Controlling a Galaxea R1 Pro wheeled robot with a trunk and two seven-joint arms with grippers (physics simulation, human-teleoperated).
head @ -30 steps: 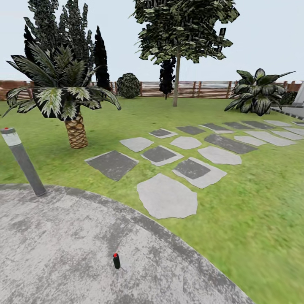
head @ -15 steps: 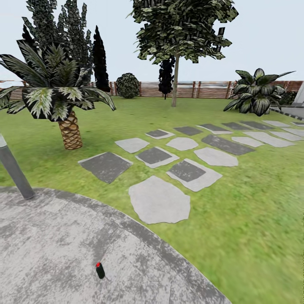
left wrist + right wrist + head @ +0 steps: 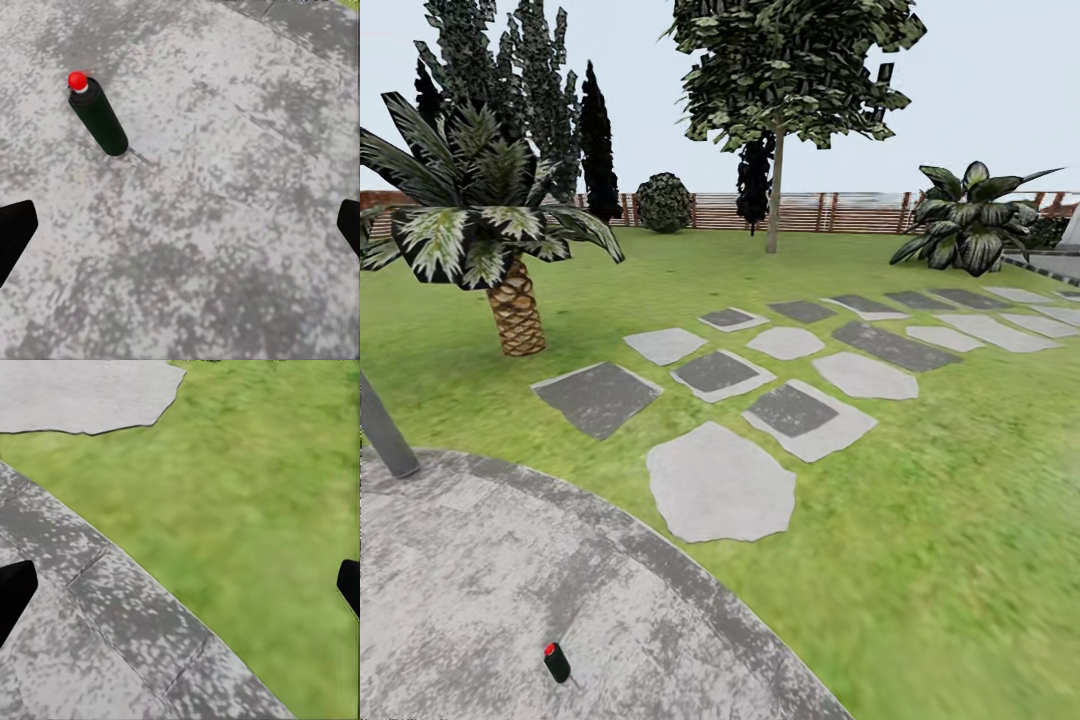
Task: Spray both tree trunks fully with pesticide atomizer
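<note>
The pesticide atomizer (image 3: 556,662), a small dark cylinder with a bright red tip, stands upright on the grey paved floor at the lower left of the head view. The left wrist view has it (image 3: 97,116) close ahead, off to one side of the line between the fingers. My left gripper (image 3: 180,232) is open above the paving, its dark fingertips (image 3: 15,232) wide apart and holding nothing. My right gripper (image 3: 180,592) is open too, over the edge where paving meets grass. One tall tree (image 3: 775,190) with a bare pale trunk stands far across the garden lawn (image 3: 920,480), near the fence.
A palm (image 3: 515,310) grows on the left of the lawn, and a grey bollard (image 3: 385,440) leans at the paving's left edge. Stepping stones (image 3: 720,480) run diagonally across the grass. A leafy plant (image 3: 970,230), a round bush (image 3: 663,203) and a slatted fence (image 3: 840,212) stand behind.
The whole head view has shifted as the camera moved: palm, bollard and stones slid left, and the atomizer now sits lower and further left in the picture. Nothing itself moved.
</note>
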